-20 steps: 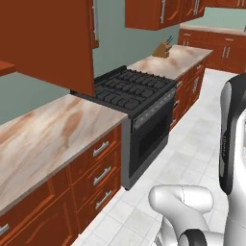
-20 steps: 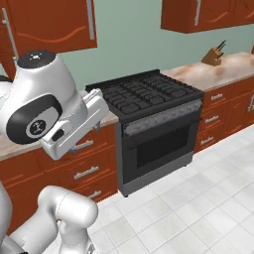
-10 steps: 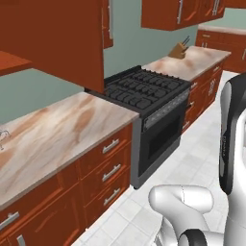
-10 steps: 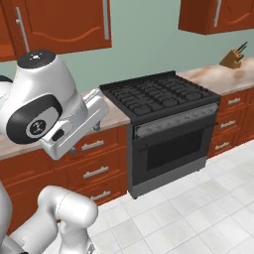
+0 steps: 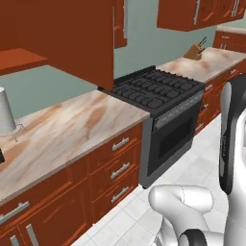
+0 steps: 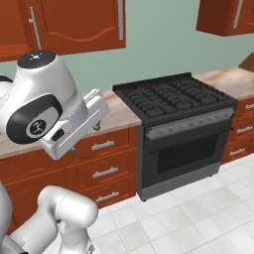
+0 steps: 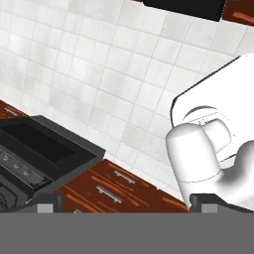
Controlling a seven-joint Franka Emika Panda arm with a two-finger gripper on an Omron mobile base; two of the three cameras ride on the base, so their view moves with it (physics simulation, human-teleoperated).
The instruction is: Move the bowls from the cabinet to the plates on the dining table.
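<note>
Claw (image 7: 121,201) spread wide, holding nothing, tucked low for transit. Reddish-brown wooden wall cabinet (image 6: 74,25) door open above beige marble counter (image 5: 72,129); bowls likely inside.

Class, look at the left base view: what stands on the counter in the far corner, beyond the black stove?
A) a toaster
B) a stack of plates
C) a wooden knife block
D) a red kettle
C: a wooden knife block with dark handles sticking up stands on the counter beyond the stove.
</note>
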